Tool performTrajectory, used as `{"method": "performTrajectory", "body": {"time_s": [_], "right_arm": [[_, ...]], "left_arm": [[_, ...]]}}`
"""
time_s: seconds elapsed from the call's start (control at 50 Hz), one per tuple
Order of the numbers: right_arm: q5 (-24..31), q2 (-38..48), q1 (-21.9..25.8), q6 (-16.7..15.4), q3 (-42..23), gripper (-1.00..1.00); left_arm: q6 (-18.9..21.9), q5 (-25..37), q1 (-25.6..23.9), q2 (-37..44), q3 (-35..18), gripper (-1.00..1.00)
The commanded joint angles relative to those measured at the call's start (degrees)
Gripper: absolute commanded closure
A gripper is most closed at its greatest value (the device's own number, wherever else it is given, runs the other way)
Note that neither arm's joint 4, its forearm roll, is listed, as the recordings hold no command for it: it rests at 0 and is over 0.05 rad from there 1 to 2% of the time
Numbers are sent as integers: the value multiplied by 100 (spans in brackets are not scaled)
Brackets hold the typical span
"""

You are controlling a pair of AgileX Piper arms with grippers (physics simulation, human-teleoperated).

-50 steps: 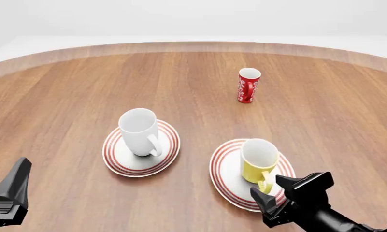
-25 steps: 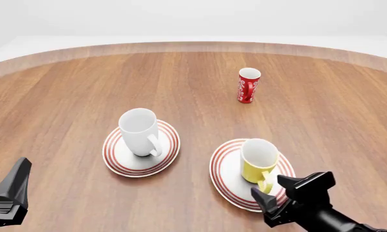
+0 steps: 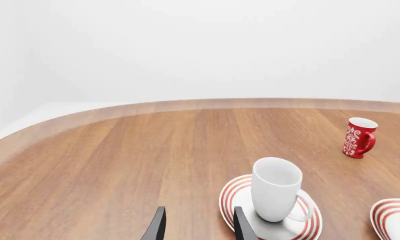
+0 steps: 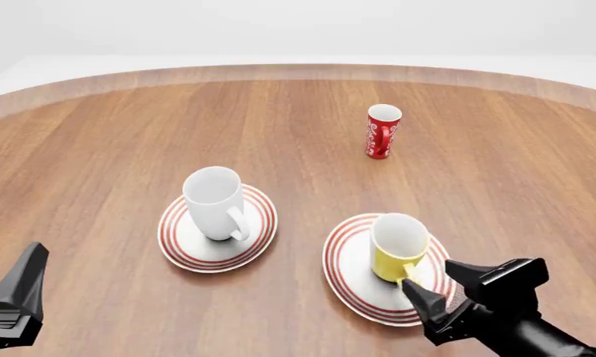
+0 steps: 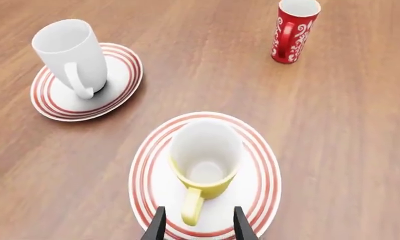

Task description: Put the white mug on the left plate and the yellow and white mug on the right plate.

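The white mug [image 4: 215,202] stands upright on the left plate [image 4: 178,245]; both show again in the left wrist view, mug [image 3: 275,187] on plate [image 3: 236,192]. The yellow and white mug [image 4: 397,245] stands upright on the right plate [image 4: 347,275], its handle towards my right gripper [image 4: 443,288]. That gripper is open just behind the handle. In the right wrist view the handle of the yellow mug [image 5: 205,160] points into the gap of the right gripper [image 5: 197,225], with space on both sides. My left gripper [image 3: 198,226] is open and holds nothing, low at the near left [image 4: 21,282].
A red cup with a white pattern [image 4: 382,132] stands farther back, right of centre, also seen in both wrist views [image 3: 358,138] [image 5: 294,30]. The table's curved far edge [image 4: 298,71] runs across the back.
My right gripper has barely moved and is still at the yellow mug's handle. The mugs, plates and left arm have not moved.
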Motion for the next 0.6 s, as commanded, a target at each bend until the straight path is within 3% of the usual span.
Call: {"method": "performTrajectory", "body": {"time_s": [0.02,0.14,0.18,0.32,0.4,0.6], "right_arm": [[980,-1161,-155,-52,1,-100],[1278,-1529,-246,-51,1,-100],[1896,-2334,-418,-134,1,-100],[2509,-3000,-611,-201,1,-100],[3234,-3868,-849,-314,1,-100],[3882,-4699,-1155,-390,1,-100]], "left_arm": [[0,0,0,0,0,-100],[0,0,0,0,0,-100],[0,0,0,0,0,-100],[0,0,0,0,0,-100],[0,0,0,0,0,-100],[0,0,0,0,0,-100]]}}
